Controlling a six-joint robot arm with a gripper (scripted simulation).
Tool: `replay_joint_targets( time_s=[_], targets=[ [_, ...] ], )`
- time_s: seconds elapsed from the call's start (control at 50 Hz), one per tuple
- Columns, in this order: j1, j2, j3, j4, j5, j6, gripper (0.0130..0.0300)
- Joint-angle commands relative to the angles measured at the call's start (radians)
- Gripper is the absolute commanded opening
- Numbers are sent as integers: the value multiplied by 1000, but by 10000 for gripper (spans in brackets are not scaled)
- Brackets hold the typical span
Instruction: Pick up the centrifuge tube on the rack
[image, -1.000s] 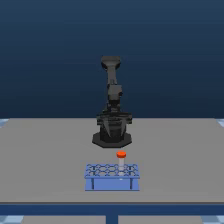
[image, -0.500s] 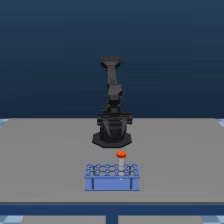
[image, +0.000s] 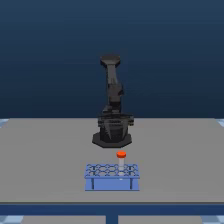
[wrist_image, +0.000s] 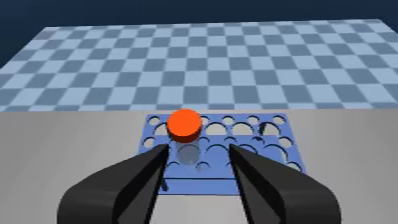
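The centrifuge tube (wrist_image: 185, 131) stands upright in the rack (wrist_image: 266, 150), a pale, translucent whitish stem topped by a round, flat orange-red cap that sits clear above the rack's top face. In the exterior view the tube (image: 121, 159) occupies a hole in the rack's far row, toward the exterior view's right of the rack's middle. The rack (image: 112, 176) is a small light blue rectangular block, smooth and matte, its top pierced by rows of round holes, resting on blue supports on the plain grey tabletop (image: 40, 155). The end effector (wrist_image: 197, 152) has two dark, smooth, tapering fingers held apart with a moderate gap, empty; the tube's stem shows between their tips, untouched. Behind the rack, the black arm (image: 113, 107) rises from its base. Beyond the tabletop lies a blue chequered floor (wrist_image: 222, 55).
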Motion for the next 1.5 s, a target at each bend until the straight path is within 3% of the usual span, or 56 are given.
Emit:
replay_joint_targets(
  time_s=[0.02,0.76,1.16,1.5],
  targets=[
    [15,26,-22,81,0,-91,300],
    [69,207,-191,648,9,-628,300],
    [78,250,-238,820,11,-795,300],
    [82,266,-253,867,10,-839,300]
  ],
)
